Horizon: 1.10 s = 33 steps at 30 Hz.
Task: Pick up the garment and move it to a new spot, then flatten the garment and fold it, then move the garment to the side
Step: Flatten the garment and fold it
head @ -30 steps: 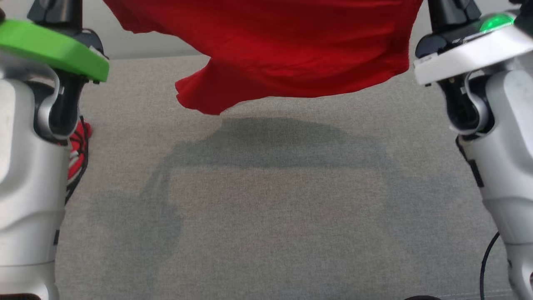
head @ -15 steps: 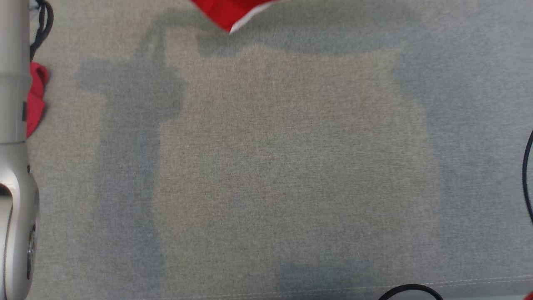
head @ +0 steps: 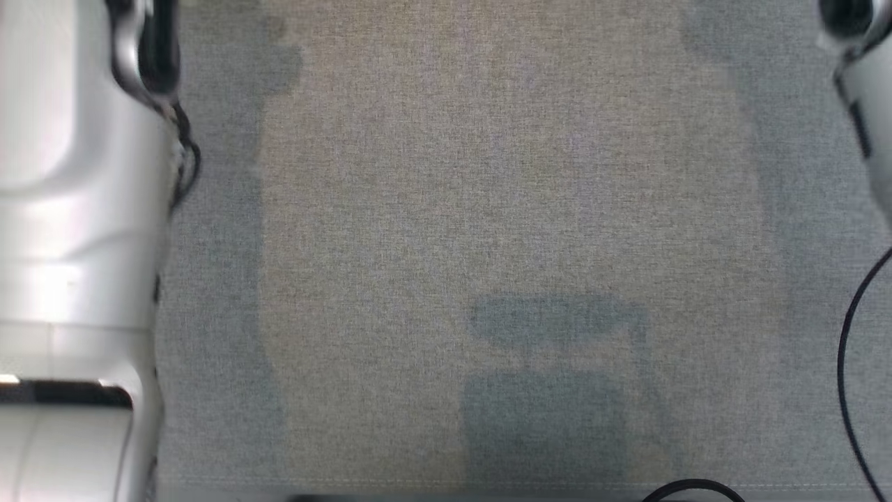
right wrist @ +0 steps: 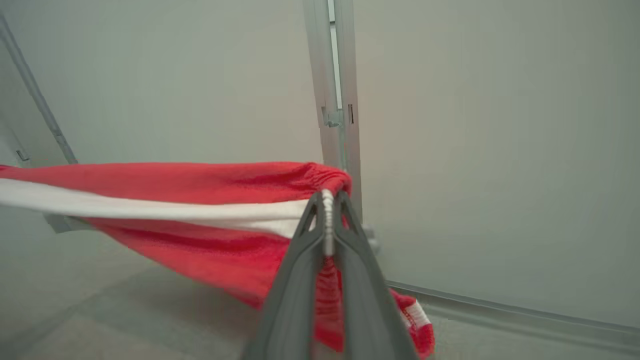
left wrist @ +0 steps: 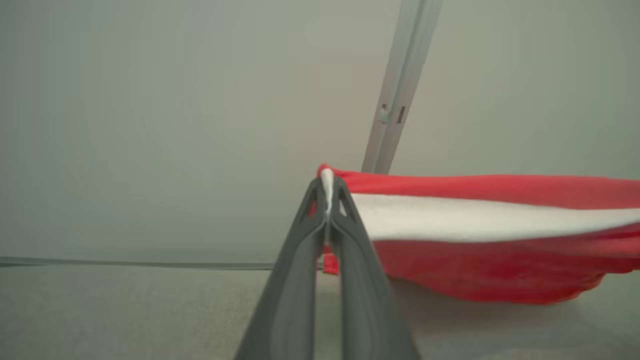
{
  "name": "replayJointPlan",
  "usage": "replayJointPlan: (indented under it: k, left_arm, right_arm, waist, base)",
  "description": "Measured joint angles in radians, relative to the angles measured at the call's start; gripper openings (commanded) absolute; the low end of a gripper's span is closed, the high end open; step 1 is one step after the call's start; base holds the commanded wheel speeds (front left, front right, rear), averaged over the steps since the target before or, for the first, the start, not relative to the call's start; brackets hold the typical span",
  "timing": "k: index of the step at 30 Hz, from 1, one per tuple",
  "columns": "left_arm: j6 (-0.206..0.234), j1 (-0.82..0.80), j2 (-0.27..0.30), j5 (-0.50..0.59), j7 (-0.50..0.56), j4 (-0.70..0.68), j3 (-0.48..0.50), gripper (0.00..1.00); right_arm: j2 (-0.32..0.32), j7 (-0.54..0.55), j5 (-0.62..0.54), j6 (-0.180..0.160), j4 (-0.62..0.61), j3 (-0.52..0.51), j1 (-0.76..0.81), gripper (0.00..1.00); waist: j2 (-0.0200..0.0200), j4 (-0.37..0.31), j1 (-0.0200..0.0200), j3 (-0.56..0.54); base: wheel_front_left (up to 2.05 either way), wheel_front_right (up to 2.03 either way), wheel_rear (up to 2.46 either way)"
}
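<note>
Downward the head camera has dipped over the mat [head: 446, 209], while left gripper [left wrist: 327, 195] and right gripper [right wrist: 327, 202] clamp opposite hem ends of the garment [left wrist: 475, 215], seemingly limp and light.

1. One garment [left wrist: 475, 220], red with one white band.
2. Two grippers: left gripper [left wrist: 327, 192] and right gripper [right wrist: 327, 205], two fingers each.
3. Two forearms in the head view: left forearm [head: 77, 209], right forearm [head: 867, 104].
4. Three stretches of black cable: cable by the left forearm [head: 187, 157], cable at the right edge [head: 847, 335], cable at the bottom edge [head: 690, 484]. Cannot tell whether any join.
5. One metal post in the left wrist view, two in the right: post [left wrist: 400, 85], post [right wrist: 340, 75], post. Cannot tell if the left view's post is one of the right view's two.
6. One grey surface [head: 446, 209].
</note>
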Motion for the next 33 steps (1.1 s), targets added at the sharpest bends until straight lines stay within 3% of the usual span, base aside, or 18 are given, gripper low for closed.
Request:
replayJointPlan:
  k: [6, 9, 12, 24, 33]
  left_arm:
    - [-0.006, 0.345, -0.059, -0.052, 0.000, -0.015, 0.060, 0.00]
    - [-0.007, 0.478, -0.060, -0.075, -0.001, 0.000, 0.027, 0.00]
    - [-0.007, 0.577, -0.050, -0.073, -0.004, 0.008, 0.003, 0.00]
    - [-0.008, 0.916, -0.054, -0.127, -0.004, 0.016, 0.033, 0.00]
    - [-0.009, 1.138, -0.021, -0.146, -0.005, 0.006, -0.059, 0.00]
  right_arm:
    - [-0.039, 0.000, 0.156, 0.000, -0.119, 0.079, 0.356, 0.00]
    - [-0.070, 0.000, 0.183, 0.000, -0.165, 0.168, 0.492, 0.00]
    - [-0.078, 0.000, 0.214, 0.000, -0.173, 0.192, 0.602, 0.00]
    - [-0.008, 0.000, 0.217, 0.000, -0.138, 0.198, 0.923, 0.00]
    - [-0.016, -0.003, 0.187, 0.000, -0.103, 0.263, 1.128, 0.00]
  waist:
    - [0.0000, 0.000, 0.0000, -0.024]
    - [0.0000, -0.005, -0.0001, -0.056]
    - [0.0000, -0.014, -0.0003, -0.100]
    - [0.0000, -0.064, -0.0003, -0.328]
    - [0.0001, -0.078, -0.0004, -0.494]
  base:
    - [0.00, 0.00, 0.00]
    - [0.00, 0.00, 0.00]
    - [0.00, 0.00, 0.00]
    - [0.00, 0.00, 0.00]
    - [0.00, 0.00, 0.00]
